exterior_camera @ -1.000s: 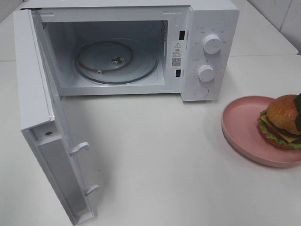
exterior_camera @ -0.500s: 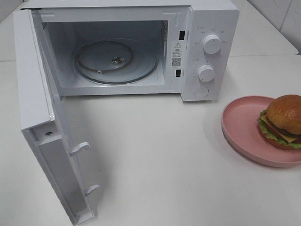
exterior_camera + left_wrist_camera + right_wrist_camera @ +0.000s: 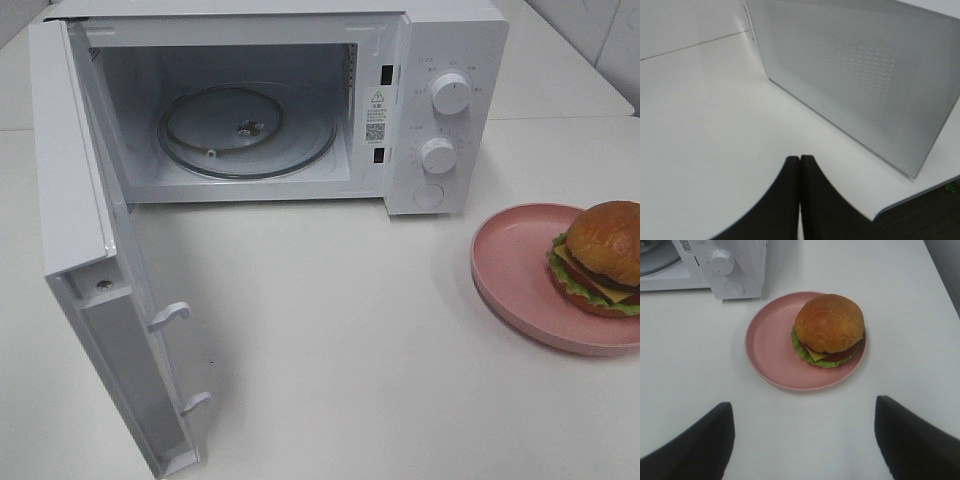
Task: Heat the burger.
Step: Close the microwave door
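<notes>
The burger (image 3: 602,257) (image 3: 829,330), with glossy brown bun, lettuce, cheese and tomato, sits on a pink plate (image 3: 510,262) (image 3: 771,345) at the table's right edge. A white microwave (image 3: 440,40) stands at the back with its door (image 3: 95,300) swung wide open and an empty glass turntable (image 3: 245,130) inside. In the right wrist view my right gripper (image 3: 803,440) is open, fingers (image 3: 700,445) spread wide, hovering short of the plate and touching nothing. My left gripper (image 3: 800,165) is shut and empty, beside the outer face of the microwave door (image 3: 855,75). Neither gripper shows in the exterior high view.
The microwave's two knobs (image 3: 451,93) and its button (image 3: 429,195) face the front on its right panel. The open door juts toward the front left, with two latch hooks (image 3: 170,316) on its inner edge. A bare white tabletop (image 3: 340,330) lies between door and plate.
A dark gripper tip that overlapped the burger at the right edge one second ago has withdrawn out of the exterior high view. Burger, plate and microwave have not moved.
</notes>
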Controlling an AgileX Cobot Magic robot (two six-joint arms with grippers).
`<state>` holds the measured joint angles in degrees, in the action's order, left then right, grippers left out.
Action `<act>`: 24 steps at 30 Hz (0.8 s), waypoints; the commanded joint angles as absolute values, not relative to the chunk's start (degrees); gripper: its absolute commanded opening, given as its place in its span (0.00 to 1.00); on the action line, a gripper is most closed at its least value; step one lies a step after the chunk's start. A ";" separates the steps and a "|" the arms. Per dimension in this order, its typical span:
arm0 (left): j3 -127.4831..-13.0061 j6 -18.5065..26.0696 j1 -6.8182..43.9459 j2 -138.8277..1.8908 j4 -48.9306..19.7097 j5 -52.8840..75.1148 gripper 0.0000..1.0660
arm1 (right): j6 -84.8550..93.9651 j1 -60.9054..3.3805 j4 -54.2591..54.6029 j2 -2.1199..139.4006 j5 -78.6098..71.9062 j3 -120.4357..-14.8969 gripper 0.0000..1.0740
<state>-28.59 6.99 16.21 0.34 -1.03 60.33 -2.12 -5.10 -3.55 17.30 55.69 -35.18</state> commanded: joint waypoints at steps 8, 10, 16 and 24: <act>-28.48 7.39 16.16 1.38 -1.20 59.53 0.00 | 1.89 -4.76 -0.46 2.64 55.92 -29.68 0.68; -28.71 7.73 16.16 1.20 -1.26 59.36 0.00 | 2.06 -4.76 -0.52 1.03 56.32 -29.56 0.68; -30.19 8.19 16.16 -3.27 -1.43 52.43 0.00 | 2.35 -4.76 -0.63 -1.72 57.47 -28.65 0.68; -30.14 8.19 16.16 -16.79 -1.78 39.82 0.00 | 2.23 -4.76 -0.57 -1.72 57.47 -28.65 0.68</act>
<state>-29.91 8.02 16.21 -16.04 -1.26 42.06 1.89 -5.10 -0.57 -0.23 57.41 -28.71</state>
